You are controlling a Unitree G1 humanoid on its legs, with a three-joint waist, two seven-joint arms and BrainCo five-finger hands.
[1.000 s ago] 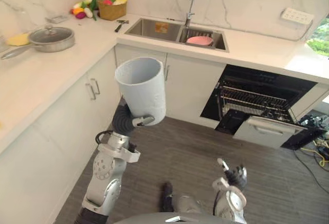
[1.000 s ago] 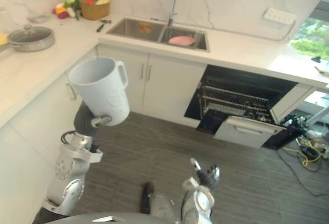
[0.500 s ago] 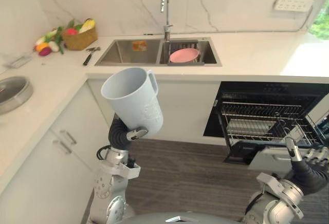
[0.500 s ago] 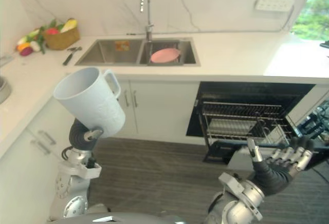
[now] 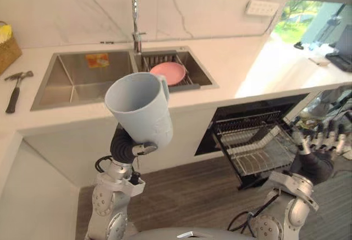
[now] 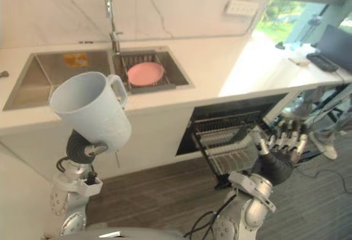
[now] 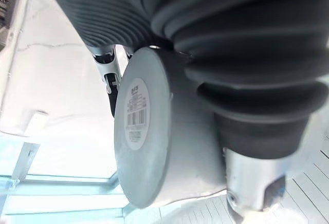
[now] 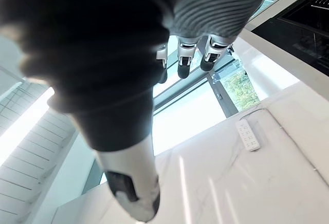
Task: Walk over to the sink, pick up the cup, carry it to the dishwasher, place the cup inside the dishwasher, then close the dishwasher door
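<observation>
Grey-blue cup [image 5: 140,107] is out of the sink [image 5: 82,80] and up in the left hand [image 5: 125,145] - carry stage, I'd say, with the placing and the door both left to do.

Why it's held like that: the hand has it by the bottom end, thumb curled across the lower wall and the base tucked against the dark wrist cover, as the left wrist view shows. My guess is that a low grip leaves the whole body free to go down between the wires of the rack [image 5: 257,145]. It's carried high, in front of the cabinet under the sink, which probably keeps it clear of the counter edge on the way over.

Relative to the hand, the cup sits right on top of it, leaning so the mouth points up and off to the robot's left, with the handle on the dishwasher side. The dishwasher [image 5: 242,120] is well apart, off to the right, rack pulled out.

The right hand [image 5: 312,160] is empty, fingers straight and spread, raised just beside the rack - kept free for the door, I reckon.

A pink plate [image 5: 168,72] sits in the sink's right basin.
</observation>
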